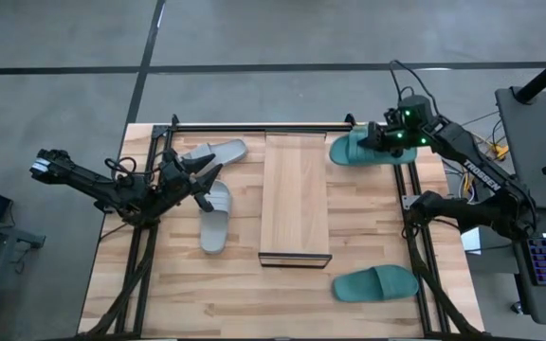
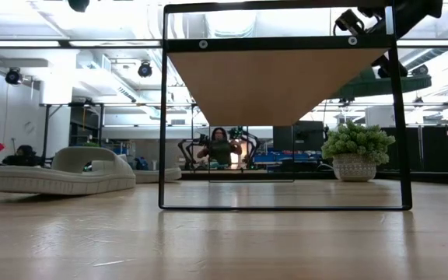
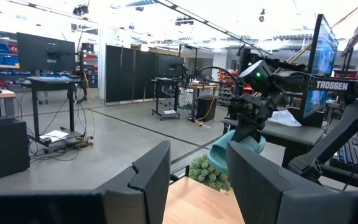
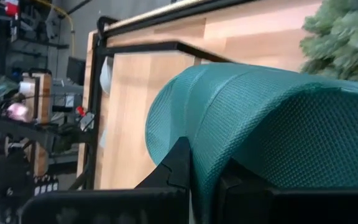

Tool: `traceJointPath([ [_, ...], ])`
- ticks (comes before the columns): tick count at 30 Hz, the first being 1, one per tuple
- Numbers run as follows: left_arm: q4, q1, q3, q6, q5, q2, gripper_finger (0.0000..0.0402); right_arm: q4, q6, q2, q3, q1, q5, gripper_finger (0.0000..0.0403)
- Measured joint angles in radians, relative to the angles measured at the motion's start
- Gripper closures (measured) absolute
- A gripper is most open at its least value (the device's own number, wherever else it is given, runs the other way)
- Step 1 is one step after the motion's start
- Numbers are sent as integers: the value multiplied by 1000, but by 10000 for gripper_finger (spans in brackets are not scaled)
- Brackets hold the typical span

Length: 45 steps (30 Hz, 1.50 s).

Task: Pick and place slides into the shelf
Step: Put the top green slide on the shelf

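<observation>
The right tool is pinched shut on a dark teal-green rubbery slide, lifted at two o'clock beside the long light-wood shelf. Carrying is judged under way; a move toward nine o'clock over the planks is called for.

The left tool is half spread, holding nothing, above a light grey slide.

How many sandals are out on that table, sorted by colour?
Light grey slides: 2, one at the table's far side, one nearer, both left of the shelf.
Dark teal slides: 2, one held up by the right gripper beside the shelf's far end, one lying near the front right.
Total: 4 slides.
</observation>
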Motion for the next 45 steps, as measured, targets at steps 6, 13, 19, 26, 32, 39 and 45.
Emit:
traceJointPath([
  [6,0,0,0,0,0,0,260,35,-16,0,-4,0,-42,392],
  [13,0,0,0,0,0,0,260,71,-13,0,-10,0,-50,392],
  [19,0,0,0,0,0,0,260,77,-23,1,-29,-5,-10,392],
  [26,0,0,0,0,0,0,260,121,-1,2,-61,-47,-16,392],
  [32,0,0,0,0,0,0,260,153,26,2,-80,-57,-75,392],
  [39,0,0,0,0,0,0,260,170,45,2,-82,-57,-76,392],
  [45,0,0,0,0,0,0,260,183,91,1,-81,-56,-58,392],
])
